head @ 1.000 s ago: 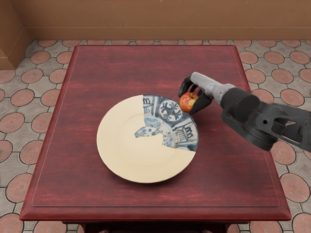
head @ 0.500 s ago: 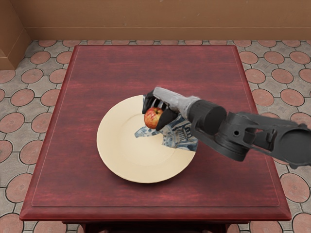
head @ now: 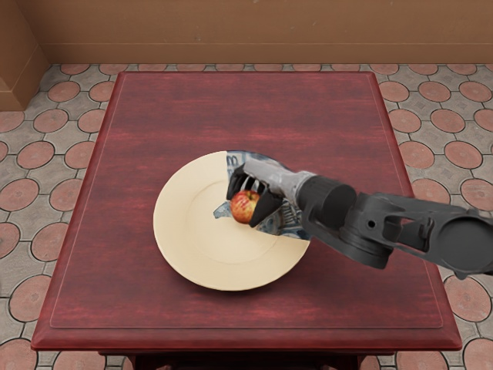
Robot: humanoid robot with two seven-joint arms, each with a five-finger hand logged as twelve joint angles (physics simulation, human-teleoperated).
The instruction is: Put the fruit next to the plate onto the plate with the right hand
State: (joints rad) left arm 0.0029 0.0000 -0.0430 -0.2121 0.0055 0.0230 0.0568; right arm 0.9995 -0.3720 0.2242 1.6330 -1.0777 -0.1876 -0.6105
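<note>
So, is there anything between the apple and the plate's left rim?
No: the head view shows only bare plate between the apple and that rim.

The worktop (head: 154, 116) is red-stained wood with visible grain and a faint sheen. The plate (head: 192, 247) looks like smooth, matt ceramic. The apple (head: 245, 206) has smooth skin. The robot hand (head: 253, 186) looks like matt dark plastic.

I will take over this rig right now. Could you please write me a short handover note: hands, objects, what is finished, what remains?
Right hand: fingers closed around the apple, arm entering from the right edge. Left hand: not in view.
Apple: held low over the middle of the plate; whether it touches the plate, I cannot tell.
Done: apple grasped and brought over the plate.
Left: set it down, open the fingers, pull the hand away.
</note>
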